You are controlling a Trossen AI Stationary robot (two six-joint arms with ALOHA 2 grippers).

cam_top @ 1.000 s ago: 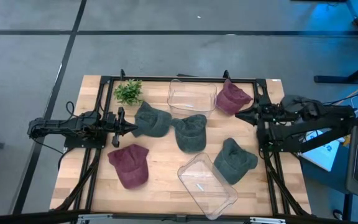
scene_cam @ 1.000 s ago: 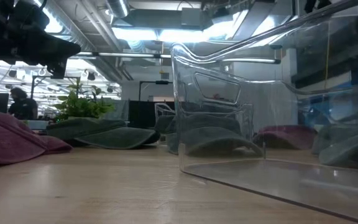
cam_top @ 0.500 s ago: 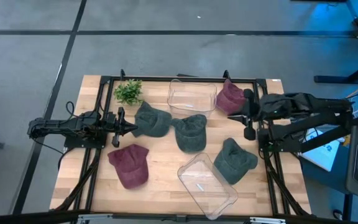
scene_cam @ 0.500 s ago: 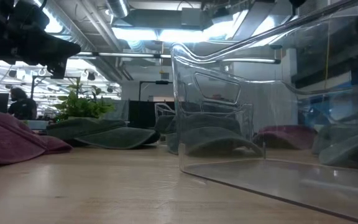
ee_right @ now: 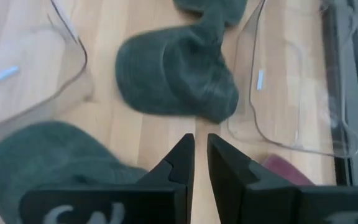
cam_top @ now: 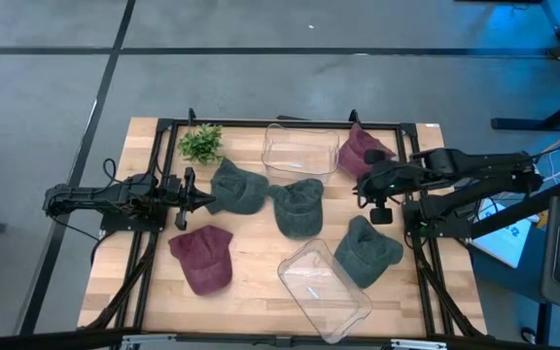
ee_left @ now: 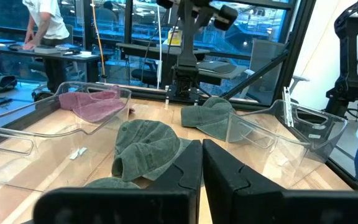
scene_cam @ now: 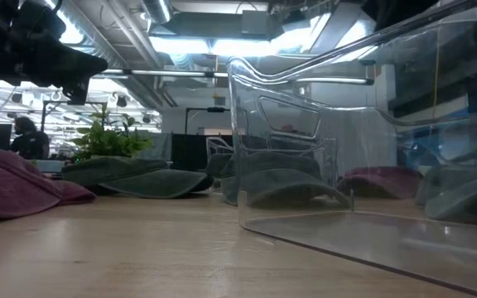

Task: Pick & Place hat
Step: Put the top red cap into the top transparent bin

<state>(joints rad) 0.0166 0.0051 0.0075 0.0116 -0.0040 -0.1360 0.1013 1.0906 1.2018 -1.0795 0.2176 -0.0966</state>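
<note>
Several caps lie crown up on the wooden table: green ones at the left [cam_top: 236, 187], the middle [cam_top: 299, 207] and the near right [cam_top: 367, 251], maroon ones at the near left [cam_top: 204, 258] and the far right [cam_top: 361, 151]. My right gripper [cam_top: 362, 185] hangs shut and empty above the table between the far-right maroon cap and the middle green cap [ee_right: 176, 78]; its fingers [ee_right: 229, 180] point down. My left gripper [cam_top: 207, 199] waits shut and empty beside the left green cap; it also shows in the left wrist view [ee_left: 202, 168].
A clear bin [cam_top: 301, 151] stands at the far middle and another [cam_top: 324, 289] lies near the front edge, filling the low view [scene_cam: 346, 165]. A small plant [cam_top: 200, 143] stands at the far left. A black frame [cam_top: 163, 126] borders the table.
My right gripper has sunk a little over the table and has tipped its fingers downward. It has stayed shut. The caps and bins have not moved.
</note>
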